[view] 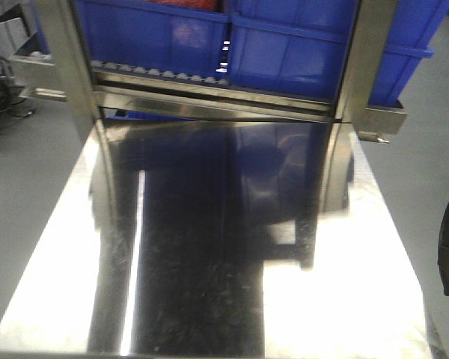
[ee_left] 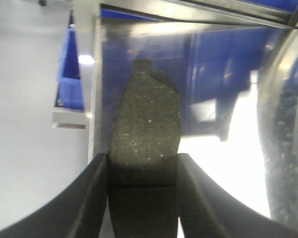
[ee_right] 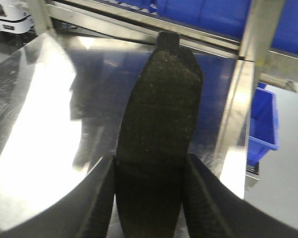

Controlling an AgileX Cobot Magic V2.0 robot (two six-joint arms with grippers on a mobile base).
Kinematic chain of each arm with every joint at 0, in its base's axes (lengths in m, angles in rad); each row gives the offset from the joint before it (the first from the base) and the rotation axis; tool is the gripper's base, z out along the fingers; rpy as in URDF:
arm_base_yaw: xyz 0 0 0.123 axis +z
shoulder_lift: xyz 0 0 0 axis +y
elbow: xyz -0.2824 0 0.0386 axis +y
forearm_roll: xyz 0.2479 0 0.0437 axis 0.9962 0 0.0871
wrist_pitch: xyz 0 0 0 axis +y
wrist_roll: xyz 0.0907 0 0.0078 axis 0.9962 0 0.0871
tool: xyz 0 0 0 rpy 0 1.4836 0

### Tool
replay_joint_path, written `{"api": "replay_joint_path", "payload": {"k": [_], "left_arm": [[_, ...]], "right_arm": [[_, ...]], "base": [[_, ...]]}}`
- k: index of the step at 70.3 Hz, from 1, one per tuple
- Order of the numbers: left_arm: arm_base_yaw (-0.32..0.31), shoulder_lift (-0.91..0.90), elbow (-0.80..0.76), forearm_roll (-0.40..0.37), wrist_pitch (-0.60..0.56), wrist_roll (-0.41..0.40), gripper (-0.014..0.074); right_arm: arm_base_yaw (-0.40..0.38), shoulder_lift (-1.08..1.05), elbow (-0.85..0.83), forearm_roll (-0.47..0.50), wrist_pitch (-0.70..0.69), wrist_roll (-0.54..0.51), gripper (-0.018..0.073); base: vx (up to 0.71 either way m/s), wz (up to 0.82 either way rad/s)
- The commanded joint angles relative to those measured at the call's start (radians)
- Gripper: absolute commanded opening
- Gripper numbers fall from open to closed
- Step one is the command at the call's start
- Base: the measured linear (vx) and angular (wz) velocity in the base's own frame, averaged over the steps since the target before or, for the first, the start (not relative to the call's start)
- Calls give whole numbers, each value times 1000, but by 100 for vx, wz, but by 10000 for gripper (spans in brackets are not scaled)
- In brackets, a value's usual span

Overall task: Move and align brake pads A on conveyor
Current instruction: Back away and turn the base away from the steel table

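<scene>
Risk, slip: each pad is pinched by its side edges only, with most of its length projecting past the fingers. A fast swing is judged likely to twist or drop it.
Risk, strike: the projecting ends are aimed toward the rack [view: 209, 82] and its blue bins [view: 150, 30]. A forward reach could knock a pad askew.
Risk, placement: the conveyor is shown in no view, so the drop point and alignment cannot be checked from here. The shiny worktop [view: 209, 247] could be mistaken for it.
Left tool [ee_left: 141, 163]: narrowed to pad width and closed on the left pad [ee_left: 146, 119]. The grip is near the groove and the pad is carried above the worktop near its left edge.
Right tool [ee_right: 150, 163]: same narrow gap, clamped on the right pad [ee_right: 161, 109]. The pad is carried over the worktop, nearer its right edge.
Other pads: none is seen.
</scene>
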State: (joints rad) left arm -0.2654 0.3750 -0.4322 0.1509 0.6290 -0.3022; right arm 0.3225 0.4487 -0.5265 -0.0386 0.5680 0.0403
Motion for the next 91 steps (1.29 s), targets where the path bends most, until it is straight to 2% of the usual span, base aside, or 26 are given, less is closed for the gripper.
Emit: {"api": "replay_joint_path", "payload": {"k": [1,35,91], "left_arm": [[-2,7,-25,2,-84,-1,128],[-2,7,-25,2,-84,-1,128],[-2,6,-25,2,-84,-1,128]], "right_arm": [[-1,4,-31,-13,-98,-12,38],[-1,4,-31,-13,-98,-12,38],[-1,4,-31,-13,-98,-12,38]], "base": [[-16,32],[-12,50],[-3,64]]}}
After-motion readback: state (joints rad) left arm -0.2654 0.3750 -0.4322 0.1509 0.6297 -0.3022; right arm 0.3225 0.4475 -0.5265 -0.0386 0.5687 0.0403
